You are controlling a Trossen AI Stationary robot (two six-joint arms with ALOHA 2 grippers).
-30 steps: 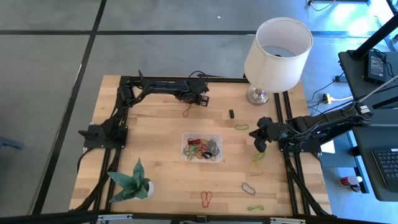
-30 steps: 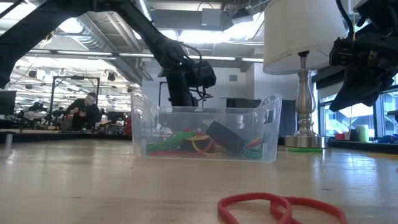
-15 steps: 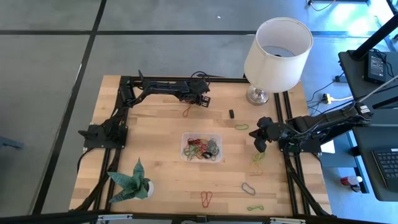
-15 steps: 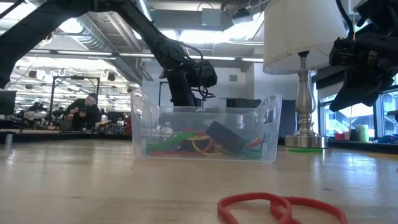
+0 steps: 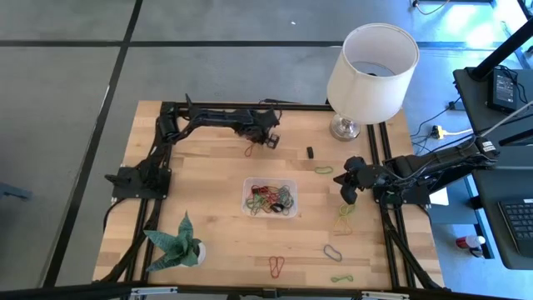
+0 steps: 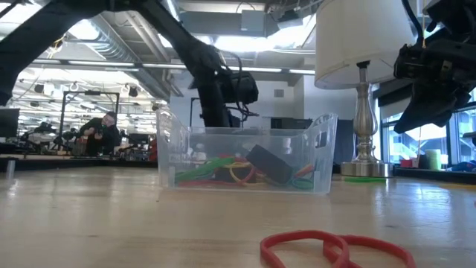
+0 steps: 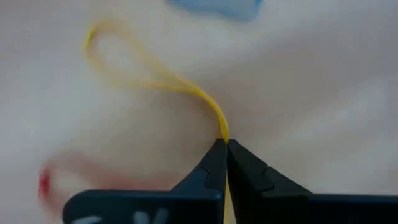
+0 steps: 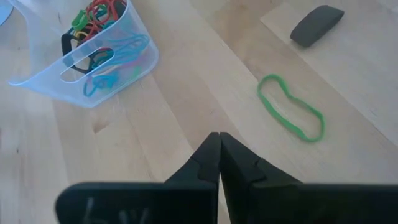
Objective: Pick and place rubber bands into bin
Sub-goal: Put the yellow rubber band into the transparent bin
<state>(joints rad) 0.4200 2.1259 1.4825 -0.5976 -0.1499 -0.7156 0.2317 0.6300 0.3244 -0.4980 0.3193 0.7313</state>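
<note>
Left gripper [image 7: 222, 144] pinched shut on a thin yellow rubber band [image 7: 155, 78]. Bends off to the upper left from the tips, ending in a loose loop. Right gripper [image 8: 219, 138] closed, empty.

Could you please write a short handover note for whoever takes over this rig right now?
Left gripper: shut on a yellow rubber band at the far side of the table, not yet lifted.
Right gripper: shut, empty, waiting above the table's right side, near a green band.
Bin: at the table's middle, already holding a pile of bands.
Left to do: carry the yellow band to the bin, then collect the loose ones: the green band, two near the right edge, three along the near edge, including a red one.
</note>
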